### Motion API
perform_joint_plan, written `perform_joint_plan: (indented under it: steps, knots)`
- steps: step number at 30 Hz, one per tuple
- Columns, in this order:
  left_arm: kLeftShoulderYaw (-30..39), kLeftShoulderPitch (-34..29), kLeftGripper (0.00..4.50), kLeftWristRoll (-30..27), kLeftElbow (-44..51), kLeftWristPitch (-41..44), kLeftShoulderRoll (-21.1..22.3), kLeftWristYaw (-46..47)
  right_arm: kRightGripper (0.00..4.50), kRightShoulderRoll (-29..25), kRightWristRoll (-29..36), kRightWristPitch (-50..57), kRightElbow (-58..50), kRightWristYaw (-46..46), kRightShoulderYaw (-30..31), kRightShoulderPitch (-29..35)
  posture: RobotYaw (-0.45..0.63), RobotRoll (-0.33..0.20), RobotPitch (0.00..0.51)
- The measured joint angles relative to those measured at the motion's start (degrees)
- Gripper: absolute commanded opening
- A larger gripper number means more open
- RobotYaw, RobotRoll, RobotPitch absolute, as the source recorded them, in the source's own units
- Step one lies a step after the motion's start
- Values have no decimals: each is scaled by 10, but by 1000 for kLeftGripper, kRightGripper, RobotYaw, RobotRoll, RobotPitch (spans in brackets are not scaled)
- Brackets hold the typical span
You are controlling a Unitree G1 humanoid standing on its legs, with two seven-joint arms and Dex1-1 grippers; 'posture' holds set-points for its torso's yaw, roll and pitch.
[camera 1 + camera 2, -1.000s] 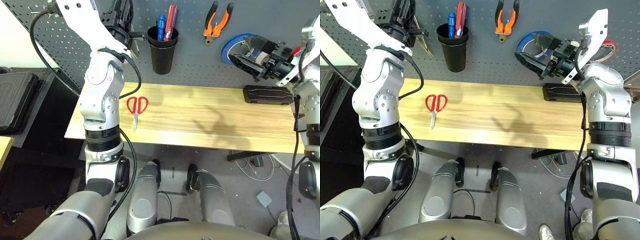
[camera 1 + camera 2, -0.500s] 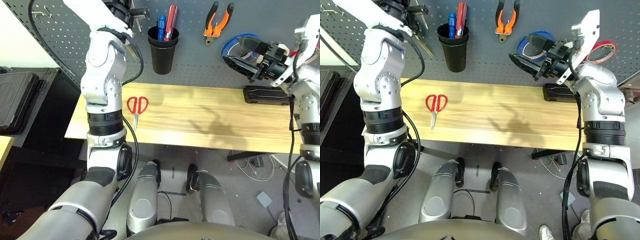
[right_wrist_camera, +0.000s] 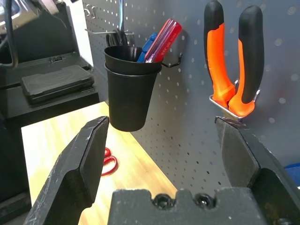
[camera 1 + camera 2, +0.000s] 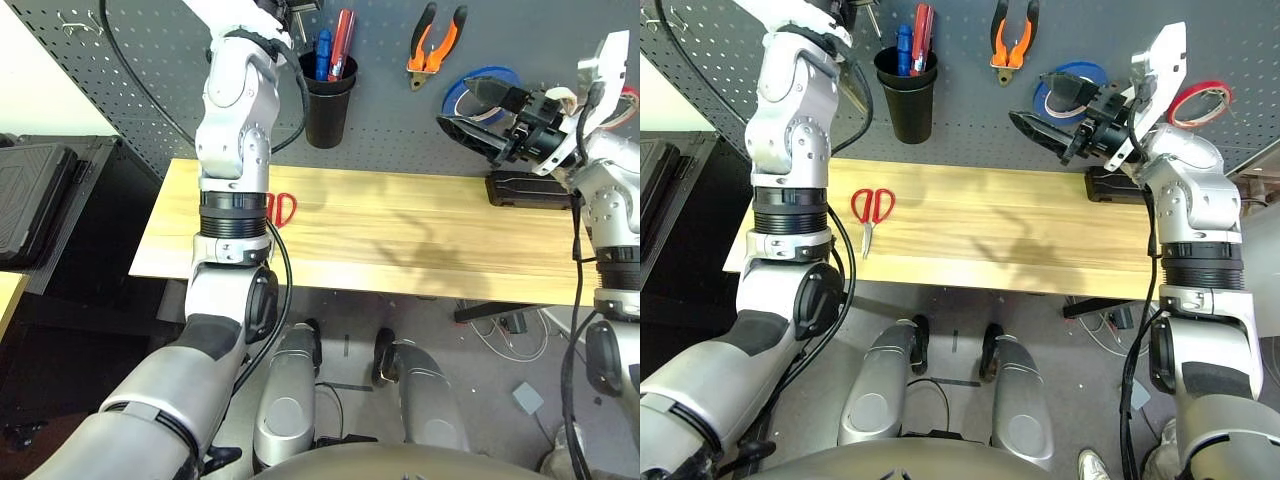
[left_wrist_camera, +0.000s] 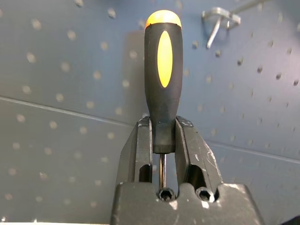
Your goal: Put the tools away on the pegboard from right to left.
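1. The left gripper (image 5: 163, 154) is clenching the slim screwdriver (image 5: 162, 70) by the lower end of its black-and-orange handle, with the handle pointing up in front of the pegboard (image 4: 560, 40) and the thin metal shaft running down between the fingers.
2. In the head views, the left arm is reaching high against the board, just beside the black cup holder (image 4: 325, 100), which is hanging on the board and holding a blue-handled and a red-handled tool.
3. The right gripper (image 3: 164, 145) is hovering with its jaws spread wide and grasping nothing, in front of the board above the right part of the wooden table (image 4: 420, 240).
4. The orange-and-black-handled pliers (image 4: 435, 42) are hanging on a metal hook of the board, to the right of the cup.
5. The red-handled scissors (image 4: 871, 210) are lying flat on the left part of the table, well apart from both grippers.
6. A blue tape roll (image 4: 470, 85) and a red tape roll (image 4: 1200, 100) are hanging on the board near the right arm.
7. A black case (image 4: 530, 190) is lying on the table's right end, against the board.
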State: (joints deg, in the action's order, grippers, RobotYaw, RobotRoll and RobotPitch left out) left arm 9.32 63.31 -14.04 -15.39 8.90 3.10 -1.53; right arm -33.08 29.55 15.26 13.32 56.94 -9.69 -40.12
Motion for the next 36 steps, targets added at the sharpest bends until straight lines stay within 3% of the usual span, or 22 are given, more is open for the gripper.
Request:
perform_joint_plan:
  steps: [10, 21, 29, 36]
  knots:
    - [-33, -23, 503, 32, -36, -22, -1, -9, 4500, 4, -2, 0, 0, -4, 0, -4, 118, 0, 182]
    - [-51, -37, 4469, 52, -37, -24, -1, -18, 4500, 11, -10, -5, 1, -9, 0, -12, 123, 0, 180]
    - [-53, -39, 4469, 53, -16, -18, 6, -22, 4500, 21, -13, -10, 1, -11, 0, -12, 132, 0, 176]
    - [-34, -71, 4469, 52, 124, 51, 47, -8, 4500, 25, -13, -10, 1, -9, 1, -13, 142, 0, 174]
